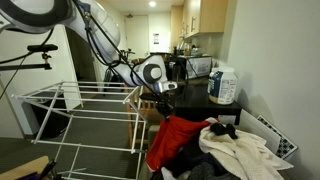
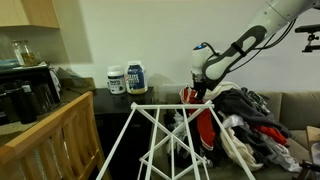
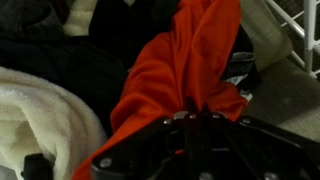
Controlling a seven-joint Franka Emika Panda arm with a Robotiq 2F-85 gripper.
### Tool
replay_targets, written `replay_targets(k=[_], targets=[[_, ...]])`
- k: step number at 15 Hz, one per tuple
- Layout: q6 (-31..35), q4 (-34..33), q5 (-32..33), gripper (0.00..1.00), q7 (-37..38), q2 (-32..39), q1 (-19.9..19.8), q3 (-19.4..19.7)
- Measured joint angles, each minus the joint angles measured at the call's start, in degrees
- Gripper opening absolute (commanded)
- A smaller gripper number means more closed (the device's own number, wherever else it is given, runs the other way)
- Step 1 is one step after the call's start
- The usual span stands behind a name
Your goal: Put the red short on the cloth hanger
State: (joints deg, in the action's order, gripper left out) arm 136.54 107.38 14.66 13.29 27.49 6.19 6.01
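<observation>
One red short (image 1: 170,140), long axis vertical, hanging from clamped gripper (image 3: 197,115)

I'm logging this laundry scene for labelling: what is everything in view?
red shorts: one, red-orange, hanging from the gripper above the clothes pile
clothes pile: one, mixed dark and white, beside the rack
drying rack: one, white, next to the pile
tubs: two, white with blue labels, on the counter
counter: one, dark, by the wall
arm: one, white, reaching over the pile
gripper: one, black, shut on the shorts
</observation>
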Motion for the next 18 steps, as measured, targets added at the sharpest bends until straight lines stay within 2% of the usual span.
replay_targets(k=[11,18], targets=[[-12.29,-13.74,-5.41,0.01,-4.12,-1.84,0.04,-6.44],[-22.11,-26.09,-5.65,0.01,-7.08,-1.04,0.14,-8.71]])
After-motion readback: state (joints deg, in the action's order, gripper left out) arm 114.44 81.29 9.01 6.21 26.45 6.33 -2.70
